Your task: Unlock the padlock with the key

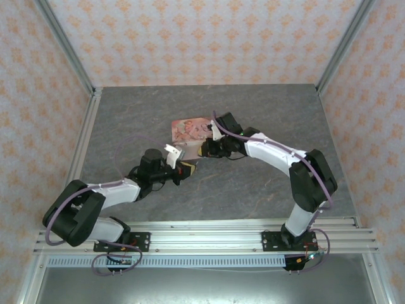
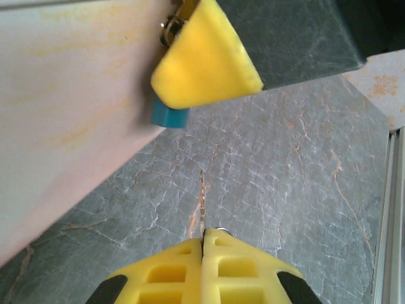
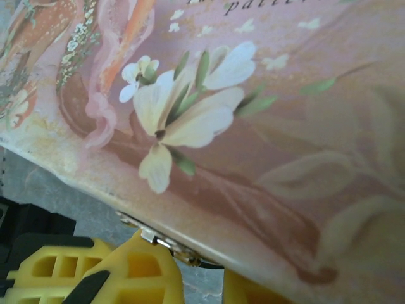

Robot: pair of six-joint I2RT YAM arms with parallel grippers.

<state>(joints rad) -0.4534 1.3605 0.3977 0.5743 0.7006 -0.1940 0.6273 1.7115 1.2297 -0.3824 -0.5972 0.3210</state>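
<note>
My left gripper [image 2: 204, 235] is shut on the key [image 2: 203, 202], whose thin silvery blade sticks out forward from between the yellow fingers over the grey table. The blade points toward the blue-teal padlock [image 2: 169, 116], which hangs at the front edge of the pink tin [image 2: 63, 126]. The padlock is mostly covered by a yellow finger [image 2: 202, 63] of my right gripper [image 1: 204, 151]. In the right wrist view the right gripper [image 3: 202, 282] reaches under the tin's latch [image 3: 158, 244], with its jaws close together around the padlock, which is hidden there. From above, the left gripper [image 1: 188, 168] sits just short of the right one.
The pink illustrated tin [image 1: 192, 130] lies at the middle of the grey stone table [image 1: 266, 114]. Patterned walls enclose the table on three sides. An aluminium rail [image 1: 202, 231] runs along the near edge by the arm bases.
</note>
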